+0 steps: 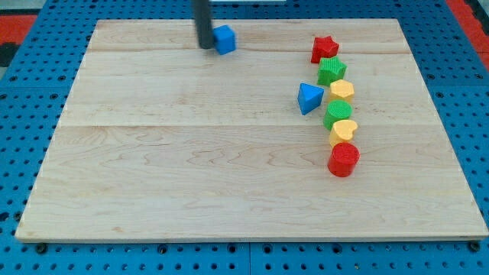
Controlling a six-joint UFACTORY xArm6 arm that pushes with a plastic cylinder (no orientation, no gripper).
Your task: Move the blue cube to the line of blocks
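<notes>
The blue cube [225,39] lies near the view's top, left of centre on the wooden board [191,168]. My tip [206,46] touches the cube's left side. At the view's right a line of blocks runs from top to bottom: a red star [324,49], a green block [331,70], a yellow block [342,90], a green block [337,114], a yellow block [343,131] and a red cylinder [343,160]. A blue triangular block [309,98] lies just left of the line.
The board rests on a blue pegboard table [23,114]. A red area [15,19] shows at the view's top left corner.
</notes>
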